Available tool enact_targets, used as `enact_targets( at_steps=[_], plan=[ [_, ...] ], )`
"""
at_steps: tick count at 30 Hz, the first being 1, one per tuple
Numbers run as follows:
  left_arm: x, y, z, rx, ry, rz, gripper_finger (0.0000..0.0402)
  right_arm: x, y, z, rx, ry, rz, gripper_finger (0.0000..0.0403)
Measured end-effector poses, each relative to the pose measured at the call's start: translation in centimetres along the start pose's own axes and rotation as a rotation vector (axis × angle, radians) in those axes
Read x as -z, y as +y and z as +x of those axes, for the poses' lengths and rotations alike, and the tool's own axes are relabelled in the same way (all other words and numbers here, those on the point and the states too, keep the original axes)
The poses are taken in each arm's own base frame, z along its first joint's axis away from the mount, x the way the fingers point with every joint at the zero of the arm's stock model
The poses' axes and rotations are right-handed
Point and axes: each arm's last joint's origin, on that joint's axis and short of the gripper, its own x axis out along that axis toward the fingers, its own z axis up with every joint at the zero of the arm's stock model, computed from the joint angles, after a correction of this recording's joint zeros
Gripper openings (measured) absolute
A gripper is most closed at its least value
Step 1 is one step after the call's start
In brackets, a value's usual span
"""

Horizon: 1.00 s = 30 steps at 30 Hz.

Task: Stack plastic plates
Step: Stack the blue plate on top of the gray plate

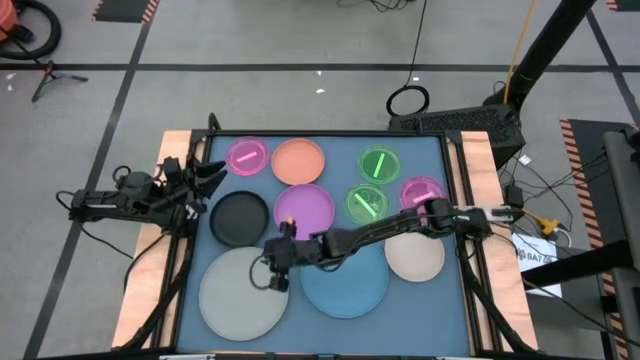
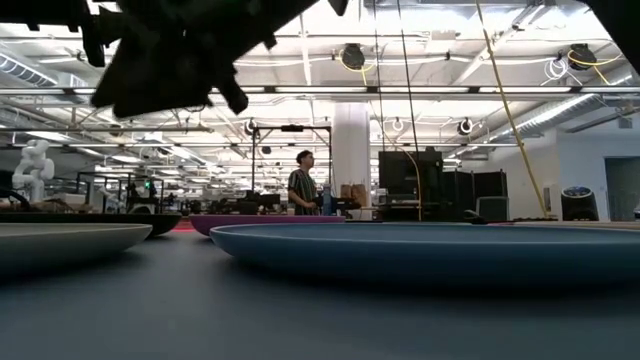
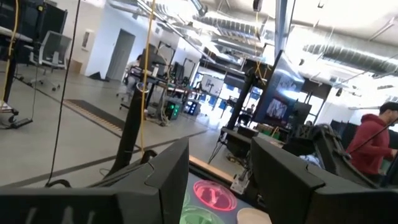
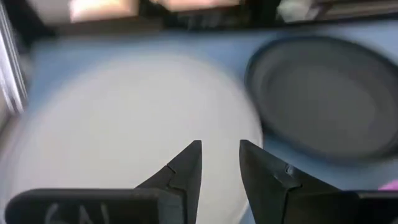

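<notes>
While ten plastic plates lie unstacked on the bench (image 1: 195, 300), they count as two pink (image 1: 247, 156), two green (image 1: 379, 164), and one each orange (image 1: 298, 161), purple (image 1: 304, 208), black (image 1: 239, 217), grey (image 1: 240, 295), light-blue (image 1: 345, 284) and beige (image 1: 415, 256). Reaching across the middle, the right gripper (image 1: 272, 281) hangs over the grey plate's edge, fingers narrowly apart, empty. At the bench's left edge, the left gripper (image 1: 212, 174) waits with fingers spread.
</notes>
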Motion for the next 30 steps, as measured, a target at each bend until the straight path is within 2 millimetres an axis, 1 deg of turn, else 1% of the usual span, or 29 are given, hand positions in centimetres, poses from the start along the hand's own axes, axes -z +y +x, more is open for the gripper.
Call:
enact_targets(
  at_steps=[2,4,8,12,15,19,22,25,30],
  plan=[
    [0.1,0.0,0.0,-0.003,0.010,-0.009,0.0179,0.8,0.3,0.7,0.020,0.024,-0.035,0.0102],
    [0.2,0.0,0.0,-0.004,0.014,-0.012,0.0179,1.4,0.2,1.1,0.063,0.051,-0.061,0.0102],
    [0.3,0.1,0.0,-0.007,0.026,-0.009,0.0179,2.1,0.0,1.5,0.137,0.064,-0.074,0.0102],
    [0.4,0.1,0.0,-0.010,0.039,-0.007,0.0179,2.7,-0.1,2.0,0.138,0.089,-0.063,0.0106],
    [0.5,0.1,0.0,-0.014,0.051,-0.001,0.0179,2.5,-0.1,1.9,0.139,0.080,-0.020,0.0126],
    [0.5,0.1,0.0,-0.014,0.052,0.000,0.0179,2.4,-0.1,2.0,0.142,0.065,0.041,0.0170],
    [0.6,0.1,0.0,-0.015,0.054,-0.001,0.0179,2.5,-0.4,2.0,0.127,0.081,0.083,0.0195],
    [0.6,0.2,0.0,-0.016,0.059,0.000,0.0179,2.6,-0.6,2.0,0.116,0.101,0.114,0.0205],
    [0.7,0.2,0.0,-0.017,0.063,0.002,0.0179,2.6,-0.6,2.1,0.116,0.100,0.130,0.0201]
  ],
)
